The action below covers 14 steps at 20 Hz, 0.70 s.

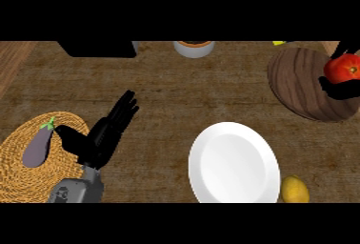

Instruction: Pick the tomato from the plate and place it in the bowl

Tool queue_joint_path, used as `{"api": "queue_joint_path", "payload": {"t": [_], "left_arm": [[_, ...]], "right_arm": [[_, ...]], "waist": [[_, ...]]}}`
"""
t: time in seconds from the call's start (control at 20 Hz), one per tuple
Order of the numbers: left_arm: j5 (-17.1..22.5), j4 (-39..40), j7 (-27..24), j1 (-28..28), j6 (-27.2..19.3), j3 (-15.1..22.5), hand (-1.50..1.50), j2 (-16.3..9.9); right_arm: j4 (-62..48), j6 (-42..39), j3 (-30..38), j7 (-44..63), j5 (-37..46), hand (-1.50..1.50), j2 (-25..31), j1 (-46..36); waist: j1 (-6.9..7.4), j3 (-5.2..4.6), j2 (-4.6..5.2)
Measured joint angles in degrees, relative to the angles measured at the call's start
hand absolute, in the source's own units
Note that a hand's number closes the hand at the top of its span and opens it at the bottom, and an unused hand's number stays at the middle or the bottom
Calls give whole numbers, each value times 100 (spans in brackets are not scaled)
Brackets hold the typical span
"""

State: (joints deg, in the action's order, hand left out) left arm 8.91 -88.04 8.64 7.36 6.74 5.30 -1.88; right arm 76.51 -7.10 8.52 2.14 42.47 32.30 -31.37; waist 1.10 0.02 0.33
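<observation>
We looked for writing and honestly can't find any to read. No labels, brand names, numbers or signs show up on anything sitting on the tabletop (175,90), and the tabletop itself carries no print either.
</observation>
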Motion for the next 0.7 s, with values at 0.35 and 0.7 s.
{"api": "queue_joint_path", "payload": {"t": [0.35, 0.7], "left_arm": [[51, -36, 103, 150, 50, -47, 0, -30], [36, -103, 189, 169, 94, 70, 0, 15]], "right_arm": [[-2529, 1252, -11, -912, 735, 150, -21, -976], [-4465, 1356, 33, -672, 1194, -150, 42, -1784]], "waist": [[123, 5, 45], [258, 12, 100]]}}
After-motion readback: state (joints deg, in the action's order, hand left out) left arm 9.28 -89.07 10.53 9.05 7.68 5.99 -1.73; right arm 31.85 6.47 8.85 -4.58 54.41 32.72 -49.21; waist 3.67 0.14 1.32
